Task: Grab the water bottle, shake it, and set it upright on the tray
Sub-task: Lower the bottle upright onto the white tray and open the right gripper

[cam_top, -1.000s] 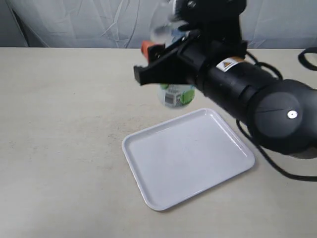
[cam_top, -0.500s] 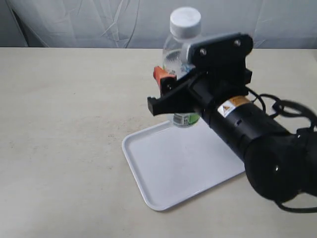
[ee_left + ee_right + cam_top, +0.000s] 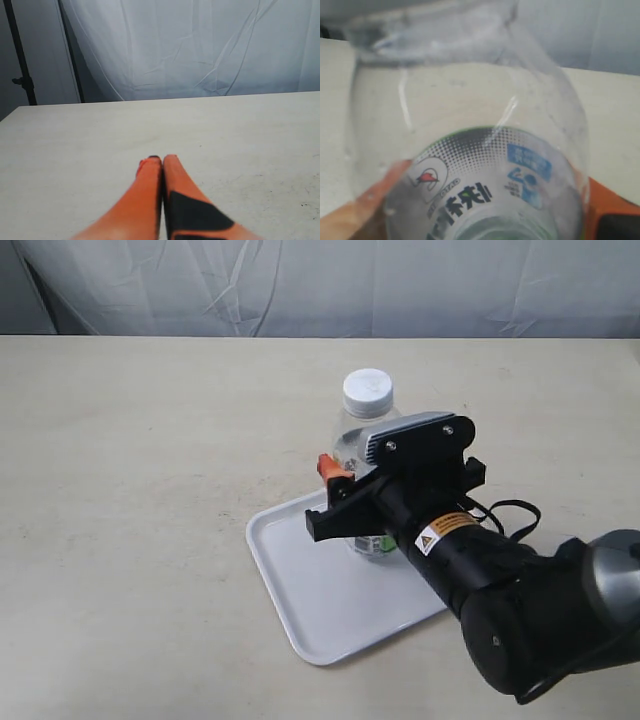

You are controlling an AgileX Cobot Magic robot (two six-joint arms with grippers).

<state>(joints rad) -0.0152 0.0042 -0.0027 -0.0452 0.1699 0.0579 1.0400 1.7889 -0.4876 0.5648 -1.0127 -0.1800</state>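
The water bottle, clear with a white cap, stands upright over the far part of the white tray. My right gripper is shut on its labelled body from the side, and one orange fingertip shows. Whether the bottle's base touches the tray I cannot tell. In the right wrist view the bottle fills the picture between the orange fingers. My left gripper is shut and holds nothing, low over bare table. It does not show in the exterior view.
The beige table stretches round the tray. A pale cloth backdrop hangs behind the far edge. The right arm's black cable loops beside the tray. A dark stand pole rises beyond the table.
My right gripper has come down with the bottle, from high above the table to low over the tray's far part. The bottle has gone from blurred and tilted to upright.
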